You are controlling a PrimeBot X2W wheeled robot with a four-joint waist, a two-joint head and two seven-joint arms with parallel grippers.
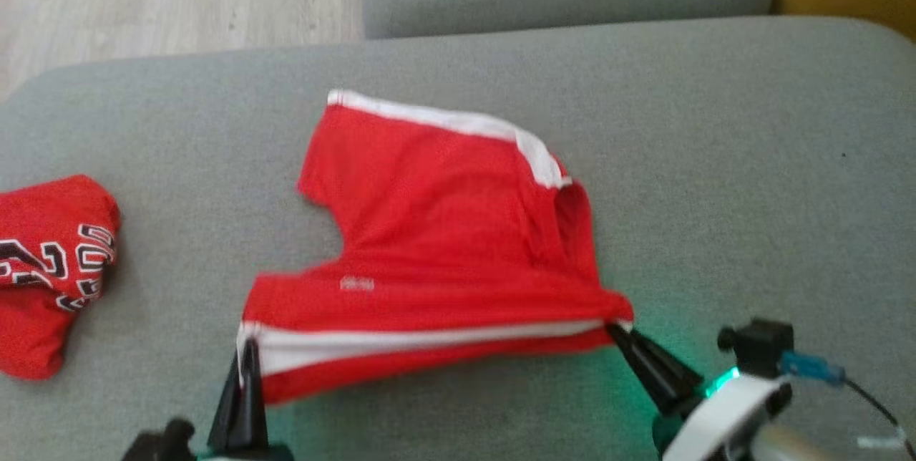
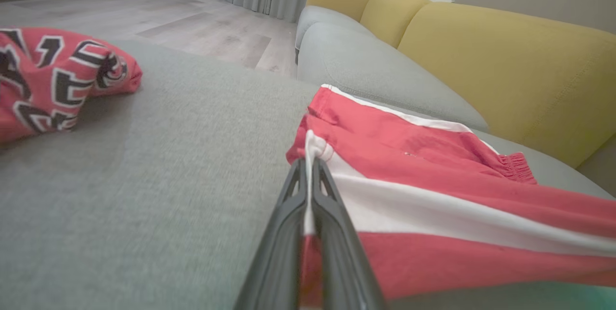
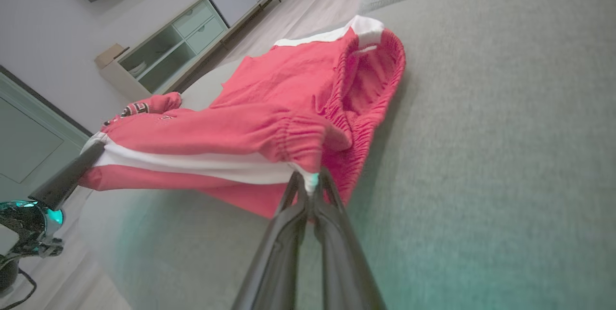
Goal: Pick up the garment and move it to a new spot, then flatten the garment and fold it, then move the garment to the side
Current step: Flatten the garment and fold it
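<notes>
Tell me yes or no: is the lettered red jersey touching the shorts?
No, the lettered red jersey lies apart at the left, with bare grey cushion between it and the shorts.

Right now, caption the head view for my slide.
Left gripper and right gripper pinch the red shorts' near corners over a grey cushion.

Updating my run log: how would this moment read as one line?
left gripper: shut on red shorts, leg corner | right gripper: shut on waistband corner | striped edge taut between them | grey cushion below

Block letters [image 1: 91, 255] on red jersey [image 1: 39, 343], unreadable
</notes>
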